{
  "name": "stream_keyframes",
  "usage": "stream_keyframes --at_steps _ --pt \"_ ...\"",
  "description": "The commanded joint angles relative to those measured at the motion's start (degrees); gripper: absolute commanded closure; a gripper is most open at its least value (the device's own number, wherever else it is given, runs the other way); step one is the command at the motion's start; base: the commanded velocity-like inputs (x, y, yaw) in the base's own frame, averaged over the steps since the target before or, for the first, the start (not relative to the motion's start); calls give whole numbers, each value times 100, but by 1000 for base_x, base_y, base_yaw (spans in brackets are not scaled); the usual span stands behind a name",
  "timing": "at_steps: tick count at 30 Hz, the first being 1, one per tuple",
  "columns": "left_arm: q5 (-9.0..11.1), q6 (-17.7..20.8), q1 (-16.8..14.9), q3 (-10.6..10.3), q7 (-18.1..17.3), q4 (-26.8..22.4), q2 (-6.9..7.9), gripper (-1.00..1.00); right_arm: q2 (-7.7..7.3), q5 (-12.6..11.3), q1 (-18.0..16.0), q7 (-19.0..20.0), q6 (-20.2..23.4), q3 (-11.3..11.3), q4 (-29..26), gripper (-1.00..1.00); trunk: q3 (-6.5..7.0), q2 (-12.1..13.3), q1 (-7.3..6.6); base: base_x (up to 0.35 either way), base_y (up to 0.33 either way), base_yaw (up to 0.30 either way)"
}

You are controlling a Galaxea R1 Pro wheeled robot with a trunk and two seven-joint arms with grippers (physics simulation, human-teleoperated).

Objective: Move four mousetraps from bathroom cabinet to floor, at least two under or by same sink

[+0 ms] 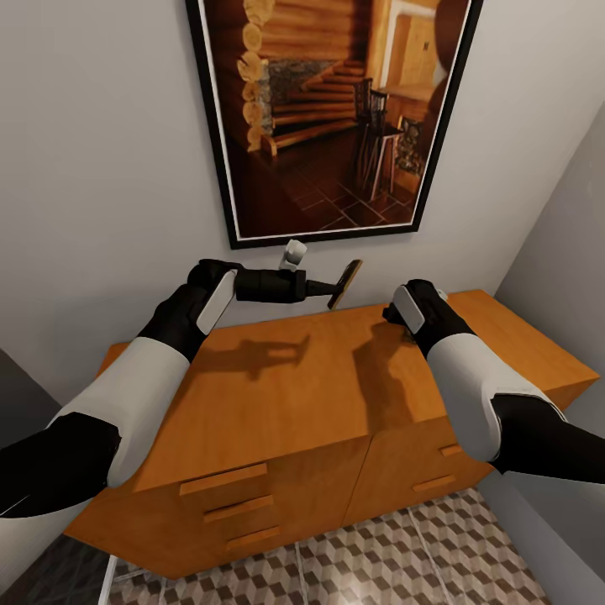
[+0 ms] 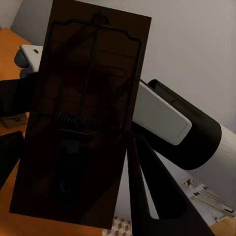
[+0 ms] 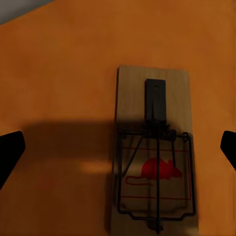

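Head view: left gripper (image 1: 333, 290) clamped on a mousetrap (image 1: 345, 284), held tilted above the cabinet (image 1: 286, 395) top. Right gripper (image 3: 118, 147) spread wide, hovering over a second mousetrap (image 3: 152, 152) lying flat on the cabinet, between the fingertips, untouched.

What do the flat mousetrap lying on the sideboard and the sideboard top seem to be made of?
The flat rectangular mousetrap looks like pale matte wood with faint grain, carrying dark, probably metal, wire and a printed red mouse. The orange-brown sideboard top looks like smooth satin wood or veneer, with soft shadows.
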Motion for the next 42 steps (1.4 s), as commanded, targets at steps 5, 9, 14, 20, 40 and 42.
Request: stream_keyframes --at_steps 5,9,14,20,40,42 --pt "7 5 -5 -7 -5 1 1 100 0 -61 -3 -51 10 -12 -7 -100 -5 -3 0 0 0 0" --pt "7 4 -5 -7 -4 1 0 100 -1 -61 -3 -51 18 -12 -2 -100 -5 -3 0 -2 -24 0" --pt "7 0 -5 -7 -4 1 0 100 -1 -61 -3 -51 33 -12 0 -100 -5 -3 0 -82 -139 0" --pt "7 3 -5 -7 -5 1 2 100 -1 -56 -3 -51 48 -12 1 -100 -5 -3 0 -86 -121 0" --pt "7 4 -5 -7 -5 1 6 100 3 -43 -3 -51 52 -12 10 -100 -5 -3 0 -7 -9 0" --pt "7 4 -5 -7 -4 1 6 100 3 -46 -3 -50 52 -12 10 -100 -5 -3 0 0 0 0"
